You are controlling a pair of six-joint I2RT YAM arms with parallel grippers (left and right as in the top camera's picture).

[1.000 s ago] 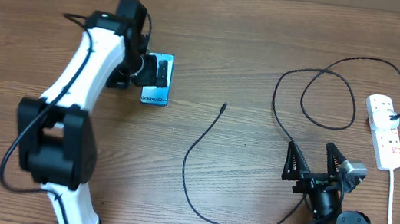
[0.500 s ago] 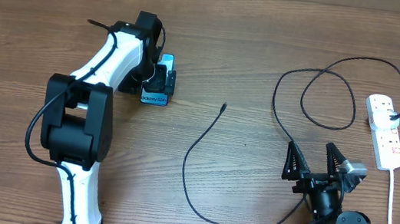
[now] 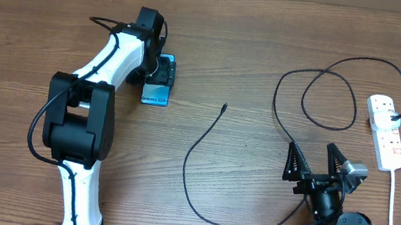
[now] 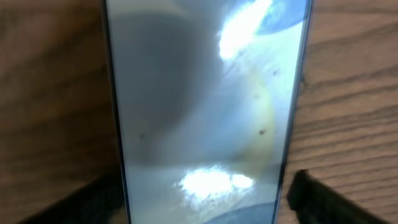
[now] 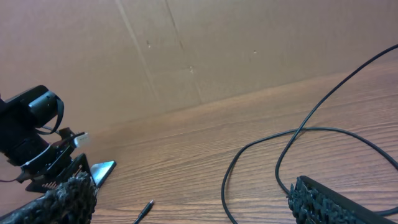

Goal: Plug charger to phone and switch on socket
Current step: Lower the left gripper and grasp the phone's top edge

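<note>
Two robot arms at a wooden worktop (image 3: 258, 27) with a phone, a charger and a socket.

The left gripper (image 3: 161, 70) is sitting over the phone (image 3: 155, 95), which is lying screen-up toward the far left corner. Its fingers (image 4: 314, 196) are standing either side of the phone; whether they are pressing it cannot be told. The right gripper (image 3: 310, 149) is resting wide open by the near edge, holding nothing. The charger (image 3: 185, 161) is lying loose, its plug (image 3: 223, 108) at mid-worktop, well apart from the phone. The socket (image 3: 386, 133) is lying along the right edge.
</note>
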